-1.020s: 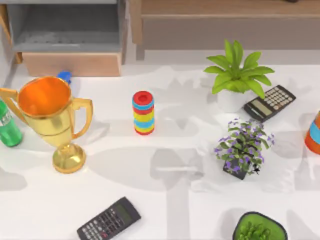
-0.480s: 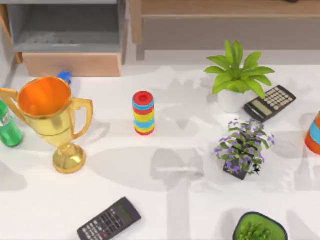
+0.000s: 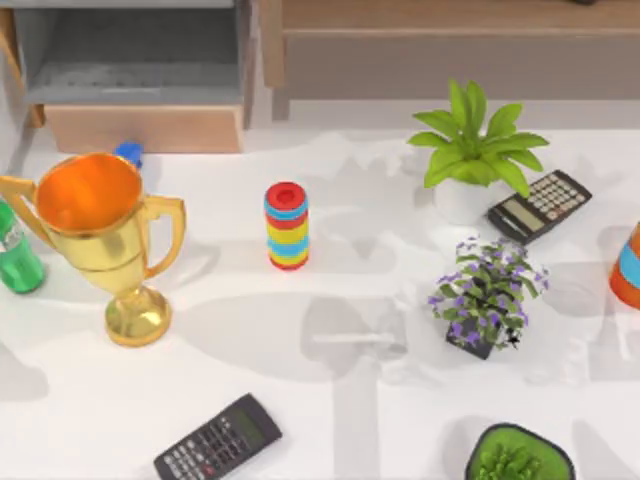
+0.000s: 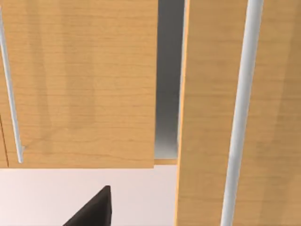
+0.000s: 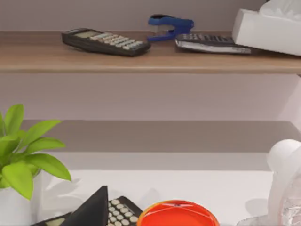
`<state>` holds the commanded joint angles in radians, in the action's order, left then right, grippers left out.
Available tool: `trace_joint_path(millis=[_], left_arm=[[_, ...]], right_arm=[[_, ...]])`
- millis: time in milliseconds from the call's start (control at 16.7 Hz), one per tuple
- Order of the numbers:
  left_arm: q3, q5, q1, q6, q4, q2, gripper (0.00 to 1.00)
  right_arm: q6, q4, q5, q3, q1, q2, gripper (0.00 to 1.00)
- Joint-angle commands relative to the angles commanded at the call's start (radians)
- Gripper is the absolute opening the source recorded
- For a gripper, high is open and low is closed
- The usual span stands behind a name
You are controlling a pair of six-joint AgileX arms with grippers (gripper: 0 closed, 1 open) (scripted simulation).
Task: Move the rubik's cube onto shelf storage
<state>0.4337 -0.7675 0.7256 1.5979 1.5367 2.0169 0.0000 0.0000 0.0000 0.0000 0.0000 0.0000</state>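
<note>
Top view looks down on the white table (image 3: 330, 400), where the shelf storage (image 3: 450, 15) stands along the far edge toward the right corner, its long wooden board above a grey-brown panel. A grey-lined box unit (image 3: 140, 60) sits beside it at the far left corner. A striped ring stack (image 3: 287, 225) stands upright near the table's middle, a gold trophy (image 3: 95, 230) is near the left edge with a green bottle (image 3: 15, 255) just beside it, and a dark calculator (image 3: 218, 440) lies at the near edge. Toward the right edge a leafy green plant (image 3: 470, 150) touches a second calculator (image 3: 540, 205), with a purple-flowered plant (image 3: 485, 295) nearer. From the right wrist view, the shelf board (image 5: 150, 56) carries a blue stapler (image 5: 169, 26) and a white tissue box (image 5: 270, 30). The right gripper (image 5: 91, 209) shows as a dark tip; apart or together, I cannot tell. The left gripper (image 4: 94, 209) faces light-wood panels (image 4: 84, 80) close up, and its state cannot be told either.
</note>
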Motion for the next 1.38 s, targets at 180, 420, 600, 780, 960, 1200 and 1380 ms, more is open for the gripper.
trace_joint_path(millis=[180, 420, 600, 780, 960, 1200, 1380], left_arm=[[-0.007, -0.005, 0.006, 0.001, 0.004, -0.003, 1.00], [0.016, 0.009, 0.017, -0.008, -0.022, -0.003, 1.00], [0.100, 0.058, 0.071, -0.046, -0.129, -0.016, 1.00], [0.237, 0.128, 0.130, -0.116, -0.313, -0.028, 1.00], [0.421, 0.206, 0.163, -0.212, -0.560, -0.033, 1.00], [0.720, 0.311, 0.147, -0.372, -0.960, -0.022, 1.00], [0.961, 0.385, 0.096, -0.507, -1.290, 0.005, 1.00]], right_arm=[[0.000, 0.000, 0.000, 0.000, 0.000, 0.000, 1.00], [0.000, 0.000, 0.000, 0.000, 0.000, 0.000, 1.00], [0.000, 0.000, 0.000, 0.000, 0.000, 0.000, 1.00], [0.000, 0.000, 0.000, 0.000, 0.000, 0.000, 1.00], [0.000, 0.000, 0.000, 0.000, 0.000, 0.000, 1.00], [0.000, 0.000, 0.000, 0.000, 0.000, 0.000, 1.00], [0.000, 0.000, 0.000, 0.000, 0.000, 0.000, 1.00]])
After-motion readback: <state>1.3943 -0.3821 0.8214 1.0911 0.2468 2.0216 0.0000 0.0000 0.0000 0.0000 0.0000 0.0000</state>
